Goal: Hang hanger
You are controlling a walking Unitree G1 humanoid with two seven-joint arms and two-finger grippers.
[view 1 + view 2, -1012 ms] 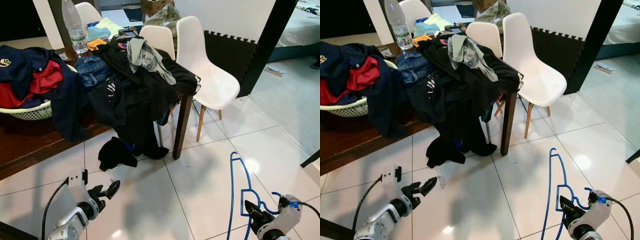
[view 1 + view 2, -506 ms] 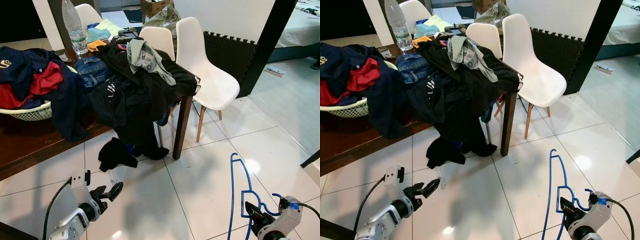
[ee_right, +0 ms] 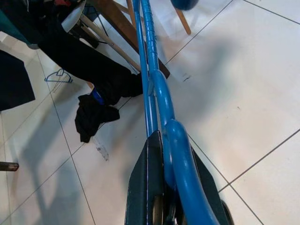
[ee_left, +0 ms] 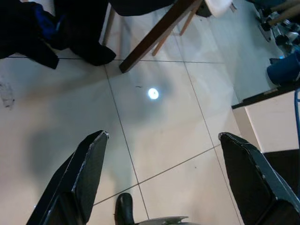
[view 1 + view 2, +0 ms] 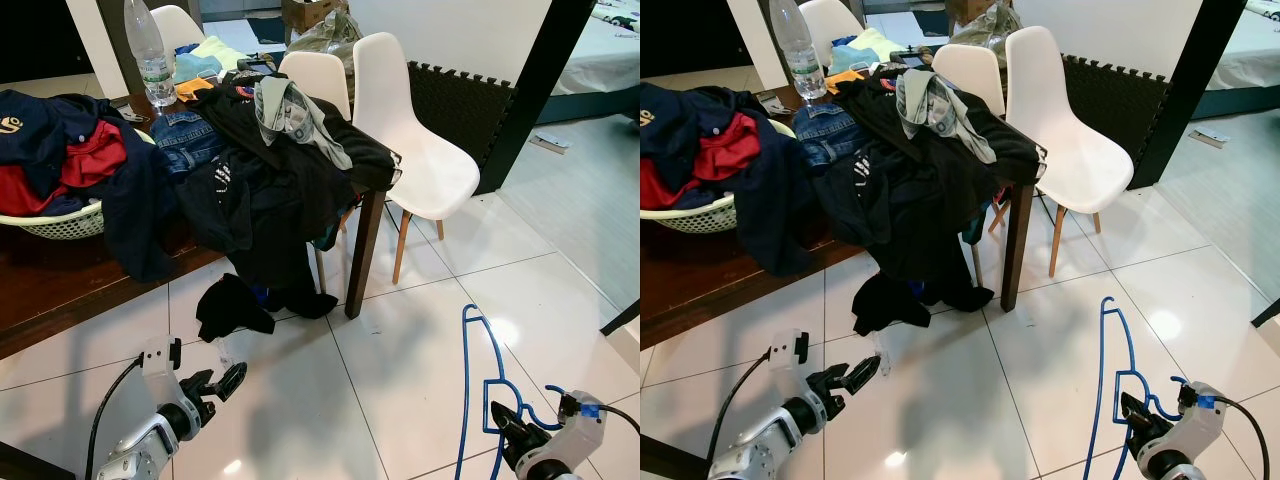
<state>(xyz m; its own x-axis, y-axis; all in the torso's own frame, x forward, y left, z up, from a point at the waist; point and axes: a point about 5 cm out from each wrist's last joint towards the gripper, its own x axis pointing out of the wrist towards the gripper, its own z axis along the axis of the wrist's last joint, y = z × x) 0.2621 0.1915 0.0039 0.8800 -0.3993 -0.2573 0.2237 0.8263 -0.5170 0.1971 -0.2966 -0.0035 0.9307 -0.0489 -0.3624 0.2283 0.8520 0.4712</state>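
Note:
A blue plastic hanger (image 5: pixel 470 385) stands upright at the lower right, above the white tiled floor. My right gripper (image 5: pixel 507 428) is shut on it near the hook, and in the right wrist view the blue hanger (image 3: pixel 154 84) runs out between the black fingers (image 3: pixel 145 187). Low at the left, my left gripper (image 5: pixel 222 380) hangs open over the tiles with nothing in it. In the left wrist view its two fingers (image 4: pixel 86 173) stand wide apart above bare floor.
A dark wooden table (image 5: pixel 60 275) at the left carries a heap of dark clothes (image 5: pixel 270 170), a laundry basket (image 5: pixel 60 225) and a water bottle (image 5: pixel 145 50). Black garments (image 5: pixel 230 305) lie on the floor by the table leg (image 5: pixel 362 255). Two white chairs (image 5: pixel 410 130) stand behind.
The left gripper has drifted slightly; the right gripper has barely moved with the hanger still held. The view has not shifted.

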